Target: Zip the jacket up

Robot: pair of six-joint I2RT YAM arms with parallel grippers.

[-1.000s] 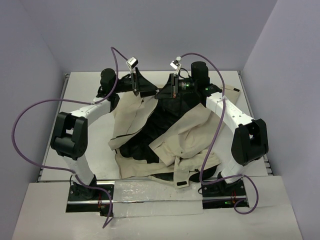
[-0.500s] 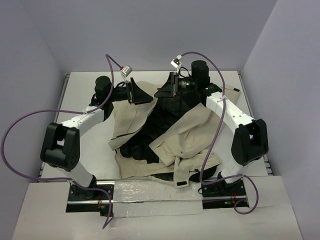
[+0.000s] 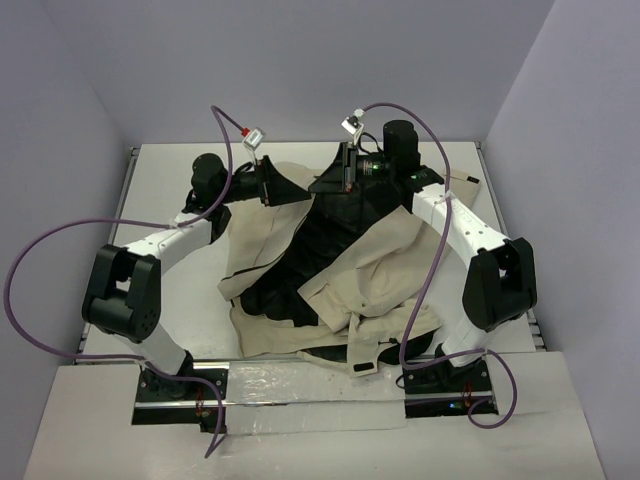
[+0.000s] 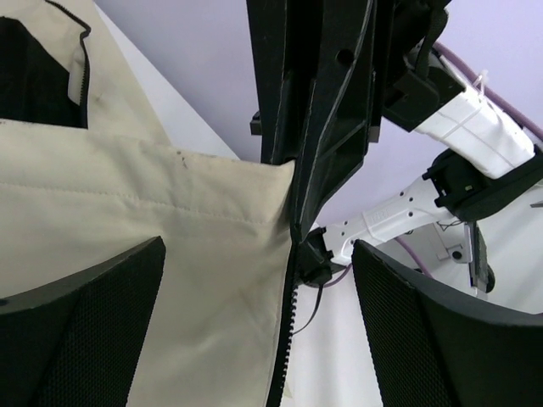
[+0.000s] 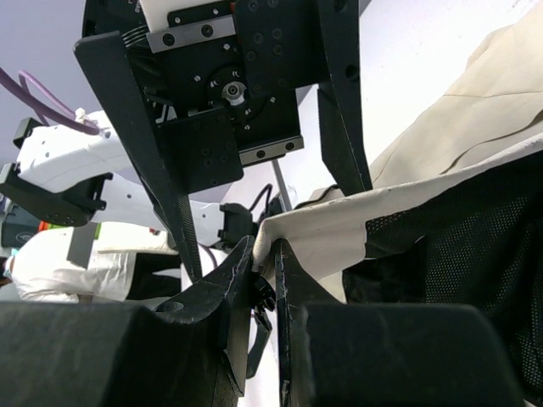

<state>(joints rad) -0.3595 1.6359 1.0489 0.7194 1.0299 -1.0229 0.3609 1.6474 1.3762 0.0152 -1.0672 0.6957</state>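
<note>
— What about the large beige fabric jacket [image 3: 370, 260] is hard to make out?

— It lies open and rumpled in the middle of the white table [image 3: 170, 170], with its black lining [image 3: 300, 250] facing up. The sleeves are folded into the heap, so I can't tell one from the other. The dark zipper line [image 4: 284, 339] shows along one beige front edge in the left wrist view and is cut off at the bottom of that view. I cannot make out the slider. From above, the grippers cover part of the jacket's far edge.

— Where does the jacket sit relative to the grippers?

— The right gripper [image 5: 263, 250] has its fingers pressed together on a corner of that beige edge, at the far side of the table. The left gripper [image 4: 259, 246] faces it with its fingers spread wide. The pinched corner and the zipper edge lie in the gap between those fingers. I cannot tell whether its mesh-faced pads [image 4: 85, 331] touch the cloth. The rest of the jacket spreads from the grippers toward the arm bases.

— And the counts?

— There is one jacket and there are two black-and-white arms [image 3: 470, 230], each ending in one gripper. Two purple cables [image 3: 25, 300] are in view, one looping from each arm.
</note>
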